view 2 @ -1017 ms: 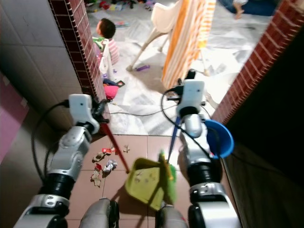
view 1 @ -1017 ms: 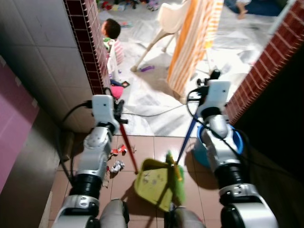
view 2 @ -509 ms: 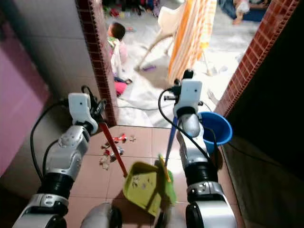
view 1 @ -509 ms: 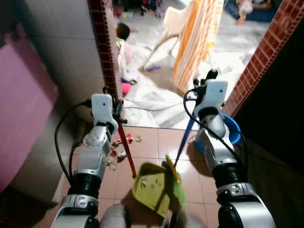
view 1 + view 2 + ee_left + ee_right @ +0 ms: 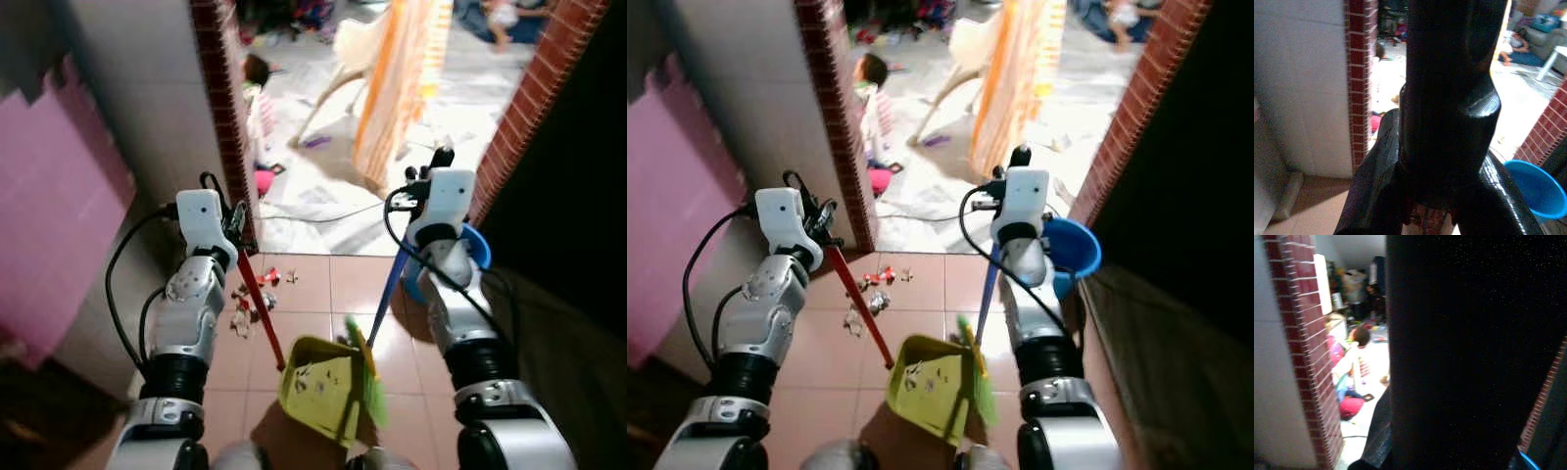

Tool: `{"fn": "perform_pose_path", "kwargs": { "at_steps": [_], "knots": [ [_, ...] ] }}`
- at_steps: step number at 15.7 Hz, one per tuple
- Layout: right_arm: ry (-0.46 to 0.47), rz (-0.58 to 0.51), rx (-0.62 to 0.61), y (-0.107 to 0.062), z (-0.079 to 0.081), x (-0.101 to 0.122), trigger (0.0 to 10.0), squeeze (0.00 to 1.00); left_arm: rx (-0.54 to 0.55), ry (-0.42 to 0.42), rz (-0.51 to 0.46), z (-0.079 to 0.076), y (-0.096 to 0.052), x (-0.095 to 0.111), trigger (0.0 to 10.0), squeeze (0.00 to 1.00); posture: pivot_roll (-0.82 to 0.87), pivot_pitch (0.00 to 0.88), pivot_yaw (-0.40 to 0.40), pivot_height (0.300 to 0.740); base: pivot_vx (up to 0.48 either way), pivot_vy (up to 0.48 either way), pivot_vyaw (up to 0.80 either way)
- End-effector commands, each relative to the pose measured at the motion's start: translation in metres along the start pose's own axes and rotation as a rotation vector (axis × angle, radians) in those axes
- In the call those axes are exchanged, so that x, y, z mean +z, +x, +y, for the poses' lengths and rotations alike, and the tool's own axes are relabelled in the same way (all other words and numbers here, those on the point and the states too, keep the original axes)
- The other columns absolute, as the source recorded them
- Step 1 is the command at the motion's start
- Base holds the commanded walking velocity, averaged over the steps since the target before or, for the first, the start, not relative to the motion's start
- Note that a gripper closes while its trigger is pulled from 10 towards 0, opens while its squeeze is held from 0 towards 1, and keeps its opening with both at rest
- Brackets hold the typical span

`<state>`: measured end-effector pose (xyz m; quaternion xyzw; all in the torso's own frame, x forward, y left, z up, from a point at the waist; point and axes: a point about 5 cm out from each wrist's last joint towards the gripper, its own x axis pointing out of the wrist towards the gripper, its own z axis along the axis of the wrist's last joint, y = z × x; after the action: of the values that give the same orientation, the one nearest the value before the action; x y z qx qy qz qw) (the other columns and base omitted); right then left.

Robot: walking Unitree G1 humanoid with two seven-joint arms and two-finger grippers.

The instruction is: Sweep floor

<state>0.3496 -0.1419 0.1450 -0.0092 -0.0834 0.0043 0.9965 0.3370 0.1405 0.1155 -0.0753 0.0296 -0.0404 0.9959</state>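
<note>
Dustpan (image 5: 323, 387) lies nearest, a yellow-green scoop on the brown tiles just before the robot's feet, with a few scraps already in it. Its red handle (image 5: 257, 305) slopes up to the left gripper (image 5: 233, 235), whose fingers are clamped on it. Beside the pan's right edge sits the green broom head (image 5: 364, 367); its blue pole (image 5: 390, 289) rises to the right gripper (image 5: 423, 186), which seems to hold it, though whether the fingers are closed cannot be told.

Litter (image 5: 257, 294), small red and white bits, rests on the tiles on both sides of the red handle, near the brick pillar (image 5: 223, 108) and apart from the pan. A blue bucket (image 5: 1073, 250) stands by the right arm. A cable (image 5: 313, 211) crosses the pale floor beyond, where a child (image 5: 874, 93) sits near a chair (image 5: 338, 59).

Sweeping toward the pillar could trap bits in the corner, and a wide stroke might knock the bucket or snag the cable.
</note>
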Motion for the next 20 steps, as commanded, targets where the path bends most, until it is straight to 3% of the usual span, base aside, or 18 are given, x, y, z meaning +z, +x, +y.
{"fn": "perform_pose_path", "kwargs": {
  "at_steps": [1, 5, 7, 10, 12, 16, 18, 20],
  "knots": [
    [0.014, -0.057, -0.006, 0.007, 0.001, 0.016, 10.0, 0.0, -0.015, -0.029, -0.094, -0.007, 0.007, 0.024, 10.0, 0.0, -0.04, 0.005, 0.003, 0.74, 0.0, 0.0, -0.8],
    [0.008, -0.06, 0.004, 0.007, 0.001, 0.016, 10.0, 0.0, 0.013, -0.043, -0.113, -0.005, 0.007, 0.028, 10.0, 0.0, -0.05, 0.004, -0.001, 0.74, 0.0, 0.0, -0.48],
    [0.001, -0.062, 0.004, 0.006, 0.0, 0.016, 10.0, 0.0, 0.081, -0.039, -0.164, 0.002, 0.008, 0.04, 10.0, 0.0, -0.05, 0.004, -0.003, 0.74, 0.0, 0.0, 0.0],
    [-0.042, -0.046, -0.013, 0.0, -0.008, 0.01, 10.0, 0.0, 0.171, -0.037, -0.211, 0.015, 0.009, 0.055, 10.0, 0.0, -0.05, 0.005, -0.005, 0.74, 0.0, 0.0, 0.0],
    [-0.112, -0.014, -0.093, -0.003, -0.023, 0.004, 10.0, 0.0, 0.238, -0.042, -0.256, 0.025, 0.01, 0.07, 10.0, 0.0, -0.05, 0.009, -0.003, 0.74, 0.0, 0.0, 0.0],
    [-0.145, 0.001, -0.153, -0.003, -0.031, 0.004, 10.0, 0.0, 0.225, -0.068, -0.305, 0.019, 0.013, 0.087, 10.0, 0.0, -0.06, 0.009, -0.001, 0.74, 0.0, 0.0, 0.0],
    [-0.133, 0.013, -0.161, -0.003, -0.033, 0.002, 10.0, 0.0, 0.22, -0.065, -0.292, 0.018, 0.014, 0.084, 10.0, 0.0, -0.06, 0.0, 0.007, 0.74, 0.0, 0.0, -0.8],
    [-0.128, 0.014, -0.155, -0.004, -0.03, 0.001, 10.0, 0.0, 0.19, -0.031, -0.204, 0.013, 0.012, 0.061, 10.0, 0.0, -0.07, 0.0, 0.013, 0.74, 0.0, 0.0, -0.8]
  ]
}}
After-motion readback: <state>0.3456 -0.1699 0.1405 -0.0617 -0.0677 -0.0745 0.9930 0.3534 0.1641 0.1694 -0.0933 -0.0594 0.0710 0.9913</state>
